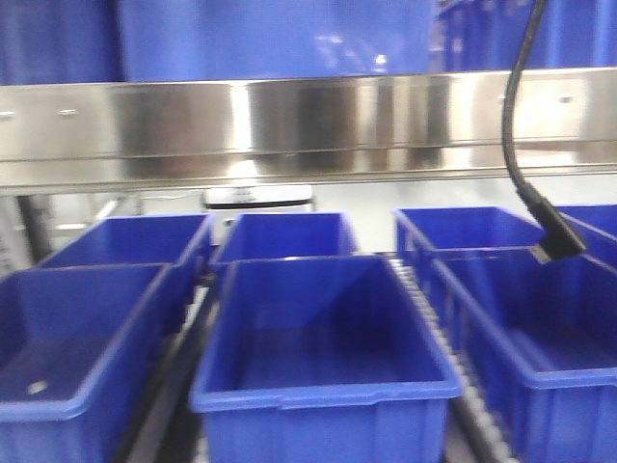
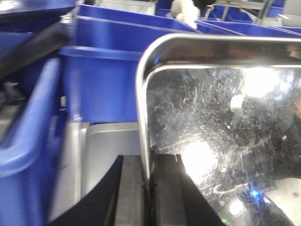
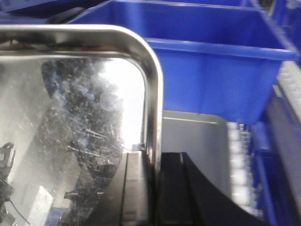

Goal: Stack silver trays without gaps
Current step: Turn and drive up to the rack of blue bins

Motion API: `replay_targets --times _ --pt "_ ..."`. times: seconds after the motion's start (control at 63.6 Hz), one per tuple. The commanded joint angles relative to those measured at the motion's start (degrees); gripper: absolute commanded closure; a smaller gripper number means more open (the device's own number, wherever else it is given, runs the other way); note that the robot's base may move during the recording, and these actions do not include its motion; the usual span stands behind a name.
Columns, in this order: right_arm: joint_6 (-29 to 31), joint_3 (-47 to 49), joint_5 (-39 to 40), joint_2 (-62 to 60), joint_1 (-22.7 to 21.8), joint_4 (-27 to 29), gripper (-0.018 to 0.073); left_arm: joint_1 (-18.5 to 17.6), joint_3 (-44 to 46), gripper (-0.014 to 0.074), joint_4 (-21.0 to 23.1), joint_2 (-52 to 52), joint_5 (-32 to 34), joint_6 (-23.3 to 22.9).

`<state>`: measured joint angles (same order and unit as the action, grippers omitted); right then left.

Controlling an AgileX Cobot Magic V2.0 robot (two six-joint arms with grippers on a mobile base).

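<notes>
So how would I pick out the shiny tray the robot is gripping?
Find the rows of deep blue bins. In front of them, the left gripper pinches the rolled rim of the silver tray. It alone is mirror-bright, scratched metal with a rounded corner; the bins around it are blue plastic.

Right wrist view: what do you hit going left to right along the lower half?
Shiny stainless-steel tray → black right end effector clamped on its rim → grey flat panel → white roller strip → blue plastic bin edge.
</notes>
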<state>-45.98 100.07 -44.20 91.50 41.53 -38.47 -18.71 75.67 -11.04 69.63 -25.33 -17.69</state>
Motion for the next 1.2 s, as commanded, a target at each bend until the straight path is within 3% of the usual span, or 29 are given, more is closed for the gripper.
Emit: replay_targets --times 0.0,1.179 --pt "0.40 0.48 17.70 -0.10 0.83 0.88 0.0637 -0.98 0.56 0.0614 2.58 -0.43 3.37 0.49" --pt "0.40 0.48 17.70 -0.10 0.83 0.88 0.0637 -0.98 0.56 0.0614 2.58 -0.43 3.37 0.49"
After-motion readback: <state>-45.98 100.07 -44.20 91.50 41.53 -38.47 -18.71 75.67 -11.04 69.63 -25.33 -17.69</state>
